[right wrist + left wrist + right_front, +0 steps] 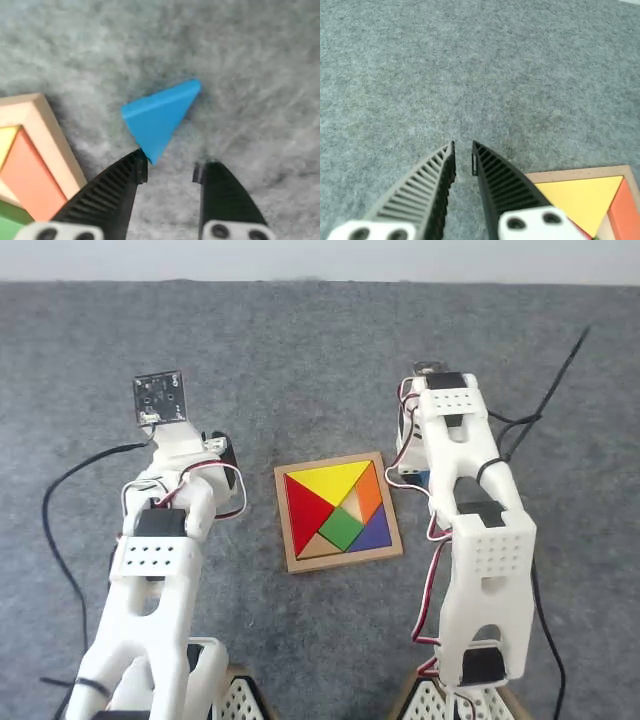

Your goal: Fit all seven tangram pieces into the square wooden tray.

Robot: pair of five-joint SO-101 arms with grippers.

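- The blue triangle point(159, 116) lies flat on the grey counter point(300, 360), just beside the wooden tray's point(285, 520) outer wall. It is not yet in the tray.
- It looks like a thick, solid wedge with crisp edges and a smooth matt face. It is likely light, rigid and a little slick.
- Its tapering sides could squirt out of a pinch, so I would grip across the widest part, near the long edge.
- The right hand point(170, 172) is partly open, with one fingertip touching the triangle's nearest corner and pinching nothing.
- The left hand point(462, 150) is only narrowly parted and empty, over the counter by the tray's corner.
- Yellow, red, orange, green and purple pieces sit in the tray.
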